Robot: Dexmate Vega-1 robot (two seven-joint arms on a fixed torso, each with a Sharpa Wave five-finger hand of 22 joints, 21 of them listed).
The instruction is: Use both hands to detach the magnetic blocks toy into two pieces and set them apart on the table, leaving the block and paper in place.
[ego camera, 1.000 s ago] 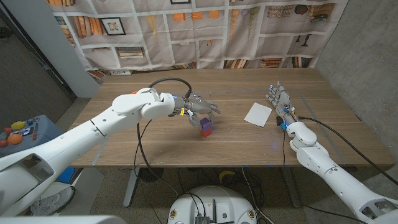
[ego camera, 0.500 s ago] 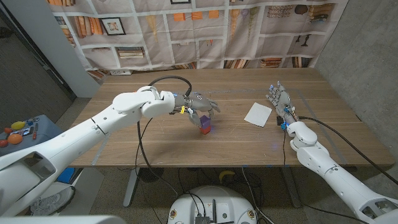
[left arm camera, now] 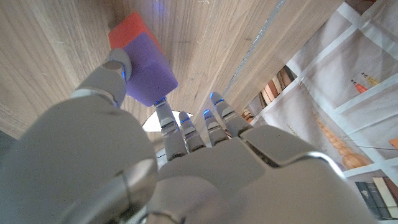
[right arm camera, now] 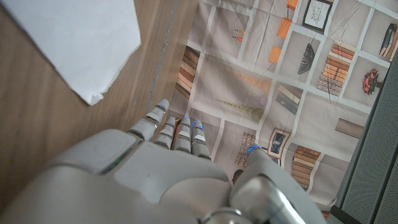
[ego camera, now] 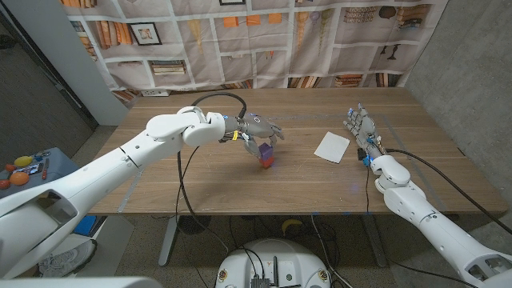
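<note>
Purple-and-red magnetic blocks toy [ego camera: 266,156], still joined, mid-table

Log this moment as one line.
left hand: holds toy | right hand: open, by paper | toy: still joined

A wooden table [ego camera: 200,180] fills the middle of the scene. Behind its far edge hangs a fabric backdrop [ego camera: 256,40] printed with shelves of books, framed pictures and ornaments. Past the table's left side, low down, a blue surface [ego camera: 28,172] holds small colourful objects. Beyond the table's right side stands a plain grey wall [ego camera: 472,72]
</note>
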